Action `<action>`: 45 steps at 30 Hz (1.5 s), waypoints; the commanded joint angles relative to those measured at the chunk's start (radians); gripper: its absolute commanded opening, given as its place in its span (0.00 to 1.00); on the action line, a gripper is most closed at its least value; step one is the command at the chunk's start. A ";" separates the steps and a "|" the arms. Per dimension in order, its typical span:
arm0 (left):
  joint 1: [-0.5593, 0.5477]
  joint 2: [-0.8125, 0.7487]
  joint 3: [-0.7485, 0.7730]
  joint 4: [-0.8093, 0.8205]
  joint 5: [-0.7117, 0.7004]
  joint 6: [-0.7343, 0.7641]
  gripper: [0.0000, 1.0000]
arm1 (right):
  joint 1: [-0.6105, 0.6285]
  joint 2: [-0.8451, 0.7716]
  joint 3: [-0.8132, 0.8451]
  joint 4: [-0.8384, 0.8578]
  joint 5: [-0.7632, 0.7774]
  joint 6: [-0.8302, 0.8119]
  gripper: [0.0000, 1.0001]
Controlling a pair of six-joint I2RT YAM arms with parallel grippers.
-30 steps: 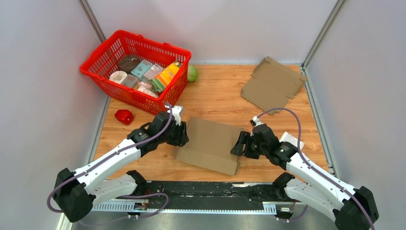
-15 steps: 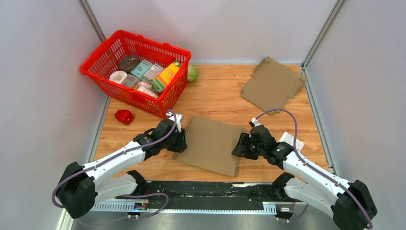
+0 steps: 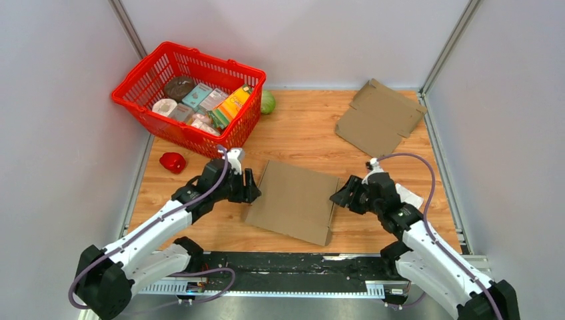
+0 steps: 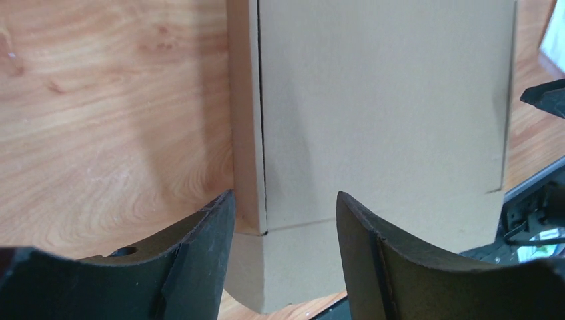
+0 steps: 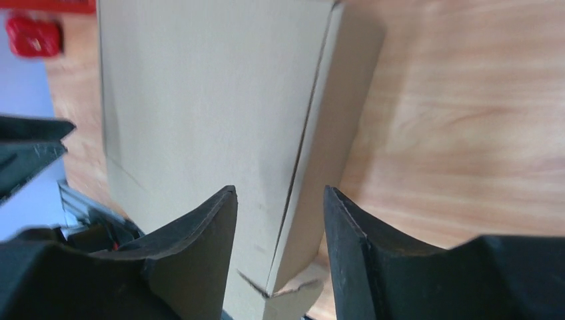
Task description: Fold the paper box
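Pale grey walls (image 3: 300,40), metal corner posts (image 3: 128,27), light wood-grain tabletop (image 3: 300,133), black rail (image 3: 280,264) at near edge

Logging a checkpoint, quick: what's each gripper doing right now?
Left gripper: open, holding nothing, facing one edge of the cardboard box.
Right gripper: open, holding nothing, facing the opposite edge.

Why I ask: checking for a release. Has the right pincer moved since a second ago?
Yes. The right pincer has moved slightly, mostly toward the table's far edge, and is still at the right edge of the cardboard box.
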State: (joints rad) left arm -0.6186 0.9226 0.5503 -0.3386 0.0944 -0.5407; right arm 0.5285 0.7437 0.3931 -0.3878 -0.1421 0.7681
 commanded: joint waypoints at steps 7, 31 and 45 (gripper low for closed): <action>0.092 0.197 0.122 0.114 0.123 0.007 0.66 | -0.217 0.203 0.015 0.233 -0.215 -0.075 0.44; 0.198 0.248 0.016 0.245 0.355 0.004 0.75 | -0.659 0.365 -0.166 0.336 -0.606 -0.099 0.21; 0.203 0.344 -0.027 0.463 0.528 -0.105 0.78 | -0.696 0.395 -0.171 0.354 -0.626 -0.099 0.21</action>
State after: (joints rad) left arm -0.4225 1.2247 0.5346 0.0154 0.5327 -0.6052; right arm -0.1585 1.1191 0.2546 0.0090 -0.8642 0.7197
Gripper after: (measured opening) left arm 0.782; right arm 0.214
